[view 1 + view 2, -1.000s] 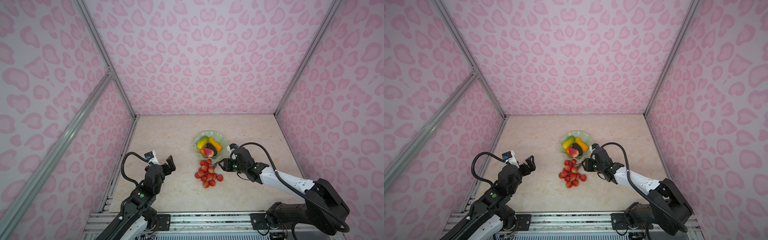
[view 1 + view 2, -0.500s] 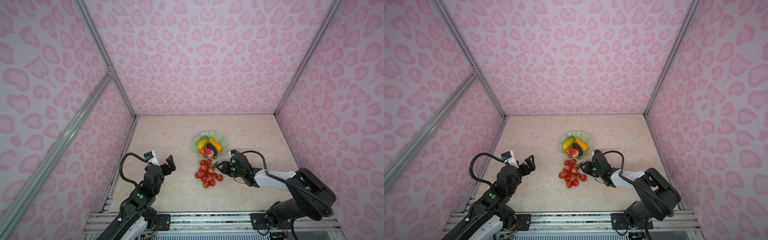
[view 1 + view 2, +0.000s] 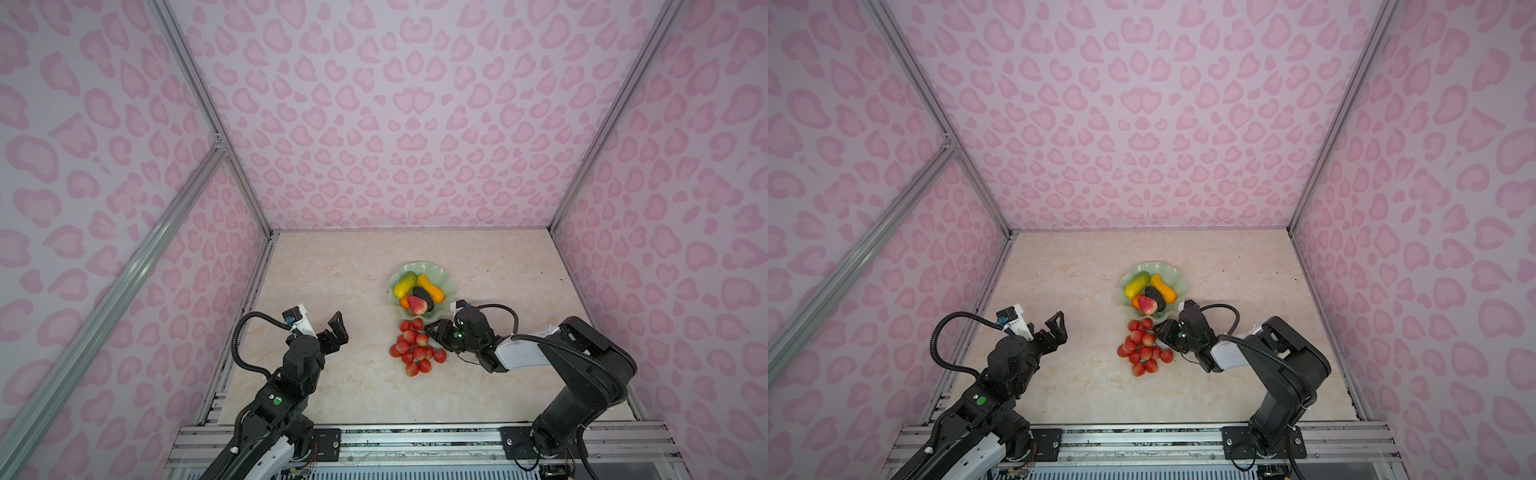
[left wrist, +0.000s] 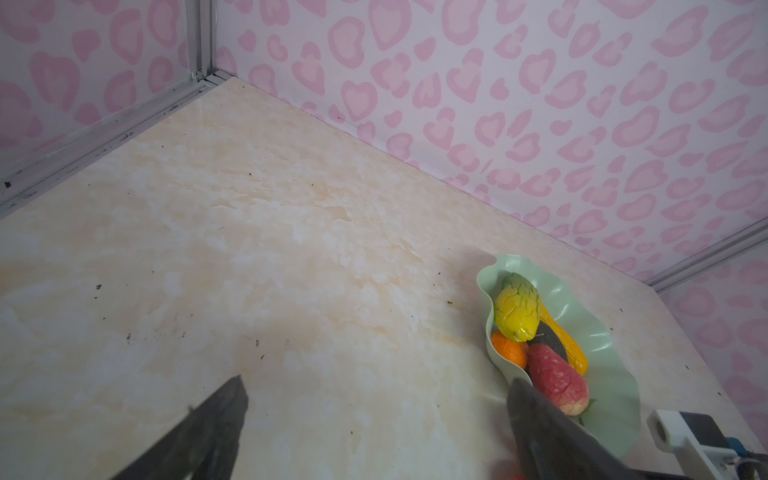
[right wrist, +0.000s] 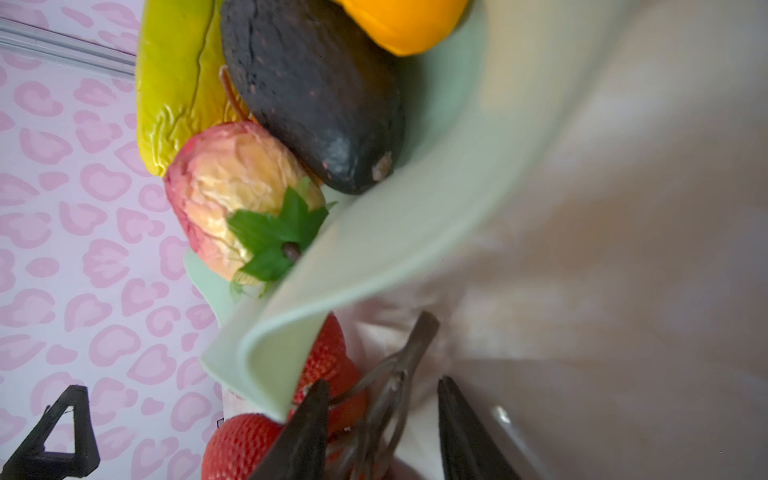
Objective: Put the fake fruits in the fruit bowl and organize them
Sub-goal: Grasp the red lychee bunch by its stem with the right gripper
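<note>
L jaws wide, empty — R jaws part-open astride berry cluster (image 5: 241, 444) stem, berries mostly hidden behind fruit bowl (image 5: 374, 249) rim.

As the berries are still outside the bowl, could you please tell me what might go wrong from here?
The right end effector straddles only the thin stem of the berry cluster; the grip could slip or the berries swing. The fruit bowl rim lies beside the end effector, so lifting might knock it. The bowl looks crowded; the cluster could push the strawberry out.
</note>
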Tool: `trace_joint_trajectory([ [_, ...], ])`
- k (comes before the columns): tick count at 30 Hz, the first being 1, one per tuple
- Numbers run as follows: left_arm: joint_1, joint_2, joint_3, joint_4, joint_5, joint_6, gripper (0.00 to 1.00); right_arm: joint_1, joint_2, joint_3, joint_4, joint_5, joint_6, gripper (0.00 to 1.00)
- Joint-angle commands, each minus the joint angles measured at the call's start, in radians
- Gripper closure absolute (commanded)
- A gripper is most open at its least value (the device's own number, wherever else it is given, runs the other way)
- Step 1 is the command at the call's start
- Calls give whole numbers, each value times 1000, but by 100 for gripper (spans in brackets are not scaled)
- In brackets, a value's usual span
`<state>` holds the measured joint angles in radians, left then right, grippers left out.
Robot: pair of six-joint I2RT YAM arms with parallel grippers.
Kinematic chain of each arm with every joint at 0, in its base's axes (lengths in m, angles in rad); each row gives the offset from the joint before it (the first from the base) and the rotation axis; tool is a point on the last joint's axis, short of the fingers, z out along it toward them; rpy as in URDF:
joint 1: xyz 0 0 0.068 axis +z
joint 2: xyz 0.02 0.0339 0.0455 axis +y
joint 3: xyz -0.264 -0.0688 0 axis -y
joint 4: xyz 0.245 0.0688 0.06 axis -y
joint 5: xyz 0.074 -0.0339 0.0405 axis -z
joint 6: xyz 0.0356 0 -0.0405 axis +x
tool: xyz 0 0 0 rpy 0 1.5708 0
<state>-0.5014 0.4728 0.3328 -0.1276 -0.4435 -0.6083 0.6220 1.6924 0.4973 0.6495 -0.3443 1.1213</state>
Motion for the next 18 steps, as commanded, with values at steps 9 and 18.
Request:
trace_joint_trajectory([
  [9, 1, -27, -8, -12, -23, 2, 1, 6, 110, -21, 186, 2, 110, 87],
  [18, 1, -37, -10, -14, -34, 4, 1, 63, -32, -33, 15, 65, -1, 100],
])
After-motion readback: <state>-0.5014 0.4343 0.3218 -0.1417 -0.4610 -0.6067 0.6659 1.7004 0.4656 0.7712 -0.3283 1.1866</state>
